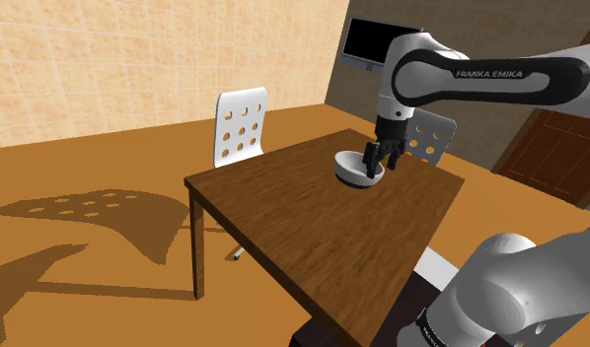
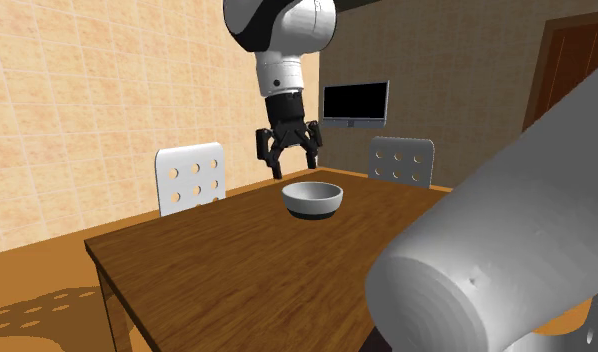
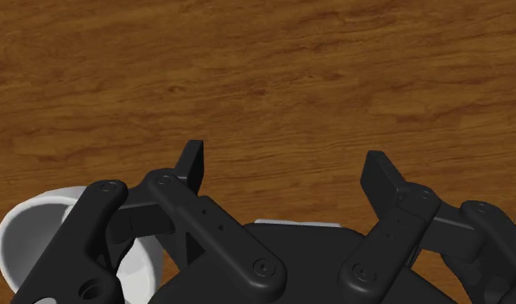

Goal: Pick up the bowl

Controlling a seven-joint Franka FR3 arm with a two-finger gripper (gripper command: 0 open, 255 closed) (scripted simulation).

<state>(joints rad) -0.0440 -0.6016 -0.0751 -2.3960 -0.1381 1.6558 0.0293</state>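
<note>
The arm reaches out over the table with its wrist turned straight down. The gripper hangs above the wood, fingers spread wide, clasping nothing. A white chair stands at the table's far side and a second chair behind the arm. A black screen hangs on the wall. The bowl, white and round, sits upright on the table, mouth up. It is below and just beside the gripper, outside its fingers.
</note>
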